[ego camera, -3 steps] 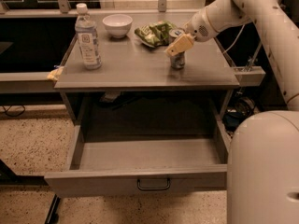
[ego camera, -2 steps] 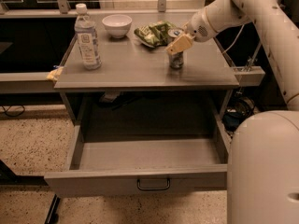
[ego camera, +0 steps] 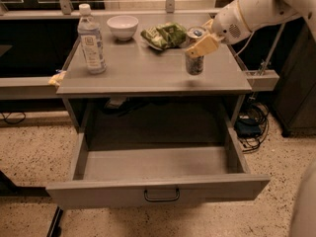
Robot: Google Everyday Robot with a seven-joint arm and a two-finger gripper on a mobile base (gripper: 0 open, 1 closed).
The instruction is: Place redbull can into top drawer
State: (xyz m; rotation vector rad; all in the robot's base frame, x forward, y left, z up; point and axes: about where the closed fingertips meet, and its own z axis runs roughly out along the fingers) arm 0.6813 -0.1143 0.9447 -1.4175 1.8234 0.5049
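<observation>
Redbull can (ego camera: 194,65), slim silver-and-blue metal, upright far right just above grey counter (ego camera: 148,73), end effector (ego camera: 201,42) clamped around it, wide grey top drawer (ego camera: 158,194) pulled open below, bare floor showing

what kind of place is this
Likely an office break area: table with bowl, snack bag and water bottle, open top drawer. The gripper is at the redbull can near the snack bag.

You are looking at a redbull can (ego camera: 194,65) showing glossy metal, with the gripper (ego camera: 199,43), wearing smooth matt tan plastic, sitting at its top. The top drawer (ego camera: 98,195) and table (ego camera: 143,73) are showing matt grey metal; the water bottle (ego camera: 92,46) is gleaming as clear plastic.
</observation>
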